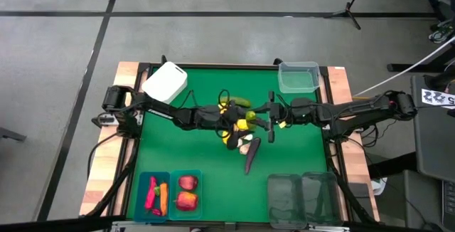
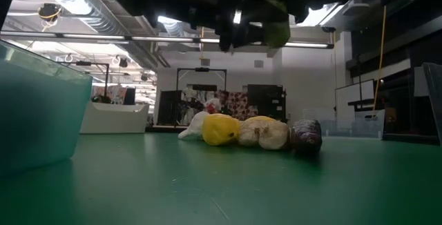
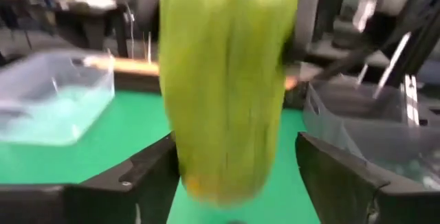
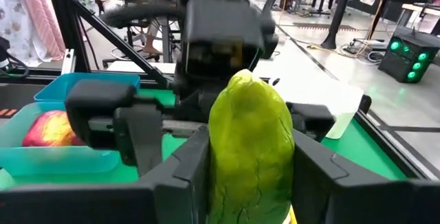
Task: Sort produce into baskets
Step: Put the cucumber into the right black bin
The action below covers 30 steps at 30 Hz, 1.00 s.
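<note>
Right pincer (image 4: 251, 183): above the counter's (image 1: 298, 146) middle, fingers closed against both sides of the green cucumber (image 4: 252, 148), which stands between them.
Left pincer (image 3: 237, 183): facing the right one nose to nose; its fingers flank the same cucumber but look set a little wider than it, so whether they press on it cannot be told.
Cucumber: lifted clear of the counter, directly above the loose pile.
Pile below the pincers: yellow lemon (image 2: 219, 129), pale garlic bulbs (image 2: 266, 133), dark eggplant (image 2: 306, 136), touching one another.
Baskets: teal bins (image 1: 170, 195) and dark-tinted bins (image 1: 302, 193) at the near edge, well apart from both pincers; clear tub (image 1: 298, 77) and white box (image 1: 165, 82) at the far edge.
Handling: probably light, rigid, smooth-skinned and rounded, so likely to swivel or slip.
Best hold: across the middle of its length.
</note>
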Each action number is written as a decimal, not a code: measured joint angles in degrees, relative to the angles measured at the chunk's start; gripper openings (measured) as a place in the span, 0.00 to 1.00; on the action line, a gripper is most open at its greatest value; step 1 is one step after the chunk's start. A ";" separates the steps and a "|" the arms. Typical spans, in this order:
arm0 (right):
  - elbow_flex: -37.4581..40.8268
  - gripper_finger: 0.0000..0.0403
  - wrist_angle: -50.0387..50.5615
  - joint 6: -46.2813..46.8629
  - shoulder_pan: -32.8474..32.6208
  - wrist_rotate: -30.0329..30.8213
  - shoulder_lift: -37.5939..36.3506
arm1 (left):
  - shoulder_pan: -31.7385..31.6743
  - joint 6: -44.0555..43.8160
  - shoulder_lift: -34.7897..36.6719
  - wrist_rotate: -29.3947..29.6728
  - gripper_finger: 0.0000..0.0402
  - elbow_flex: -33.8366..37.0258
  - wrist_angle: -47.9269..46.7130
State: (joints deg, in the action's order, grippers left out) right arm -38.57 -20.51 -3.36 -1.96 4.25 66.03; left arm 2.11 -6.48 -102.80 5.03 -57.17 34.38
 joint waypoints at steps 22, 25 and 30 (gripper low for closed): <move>-0.17 0.35 56.53 35.95 -7.37 -21.62 -26.28 | 1.29 -4.13 -0.24 -0.63 0.71 0.22 -6.68; -0.10 0.35 56.61 43.33 -15.53 -21.61 -26.92 | 1.32 -4.16 -0.24 -0.61 0.71 0.22 -6.85; -0.12 0.35 50.95 53.71 -32.30 -15.00 -26.28 | 1.29 -4.23 -0.24 -0.54 0.71 0.22 -7.04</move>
State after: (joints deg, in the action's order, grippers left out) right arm -38.70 30.43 50.34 -34.26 -10.74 39.75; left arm 3.40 -10.71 -103.04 4.49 -56.95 27.35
